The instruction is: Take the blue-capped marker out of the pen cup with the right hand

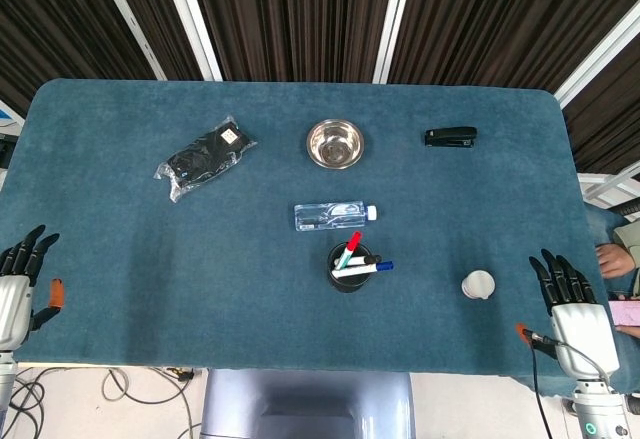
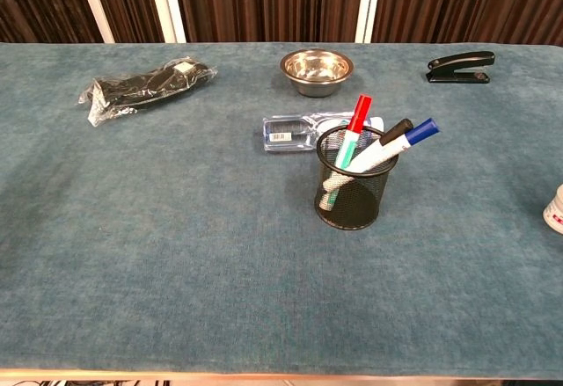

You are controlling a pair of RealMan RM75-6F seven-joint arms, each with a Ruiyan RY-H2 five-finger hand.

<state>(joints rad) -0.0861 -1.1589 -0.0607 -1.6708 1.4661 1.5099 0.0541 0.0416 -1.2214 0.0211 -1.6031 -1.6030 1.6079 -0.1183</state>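
A black mesh pen cup [image 1: 348,271] [image 2: 355,191] stands near the table's middle front. In it lean a blue-capped marker [image 1: 375,268] [image 2: 406,140], a black-capped marker [image 2: 394,132] and a red-capped marker [image 1: 349,248] [image 2: 354,127]. The blue cap points right, out over the rim. My right hand [image 1: 572,308] lies flat at the front right edge, fingers spread, holding nothing, well to the right of the cup. My left hand [image 1: 20,286] rests at the front left edge, fingers apart and empty. Neither hand shows in the chest view.
A clear water bottle [image 1: 334,216] lies just behind the cup. Further back sit a steel bowl [image 1: 335,144], a black stapler [image 1: 450,137] and a black bagged item [image 1: 203,158]. A small white container [image 1: 478,284] stands between the cup and my right hand.
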